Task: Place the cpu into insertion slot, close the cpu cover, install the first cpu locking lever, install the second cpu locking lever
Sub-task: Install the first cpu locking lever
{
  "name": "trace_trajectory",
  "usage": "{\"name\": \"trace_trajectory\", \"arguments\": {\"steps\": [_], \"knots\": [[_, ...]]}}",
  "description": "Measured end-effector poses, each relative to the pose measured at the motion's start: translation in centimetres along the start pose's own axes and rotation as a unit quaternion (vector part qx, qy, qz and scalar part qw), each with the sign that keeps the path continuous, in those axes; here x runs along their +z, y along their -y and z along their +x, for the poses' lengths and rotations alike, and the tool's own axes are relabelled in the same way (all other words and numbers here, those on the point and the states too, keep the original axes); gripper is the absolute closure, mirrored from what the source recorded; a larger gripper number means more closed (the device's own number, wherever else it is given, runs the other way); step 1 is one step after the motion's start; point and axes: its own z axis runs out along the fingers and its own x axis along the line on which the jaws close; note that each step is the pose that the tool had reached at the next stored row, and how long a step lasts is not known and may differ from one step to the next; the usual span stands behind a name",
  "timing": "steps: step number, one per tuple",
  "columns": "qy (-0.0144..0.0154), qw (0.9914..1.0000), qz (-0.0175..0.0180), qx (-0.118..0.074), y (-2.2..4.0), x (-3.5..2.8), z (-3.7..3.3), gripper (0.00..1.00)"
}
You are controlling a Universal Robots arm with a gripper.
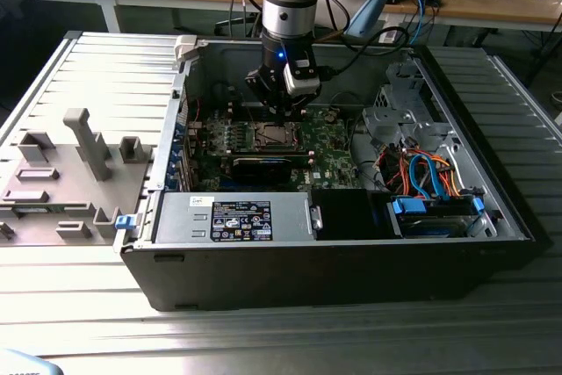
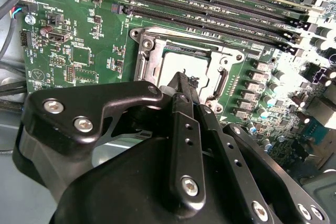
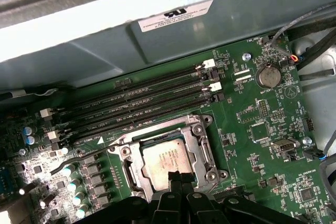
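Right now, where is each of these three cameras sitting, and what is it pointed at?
Exterior view: off the arm, looking down into the open computer case; the arm and gripper show.
First wrist view: on the arm, facing the cpu; the gripper's tips show.
Second wrist view: on the arm, behind the gripper's black body.
Both wrist views share the cpu cover.

Bright light falls from above onto the ribbed grey metal table [image 1: 88, 85], washing it nearly white near the exterior view's lower edge. The open black computer case [image 1: 351, 270] stays dim inside. In the second wrist view my black gripper linkage [image 2: 173, 171] looms close and soft, shading the green motherboard [image 2: 84, 56]. Glare whitens the pale grey case wall [image 3: 157, 30] in the first wrist view.
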Motion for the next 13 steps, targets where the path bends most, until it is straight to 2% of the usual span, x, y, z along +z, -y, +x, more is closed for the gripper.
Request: {"name": "trace_trajectory", "arguments": {"steps": [6,13], "knots": [[0.0,1.0,0.0,0.0,-0.01,0.0,0.0,0.89],[0.0004,0.99994,-0.0005,-0.011,-0.01,-0.01,0.0,0.89]]}}
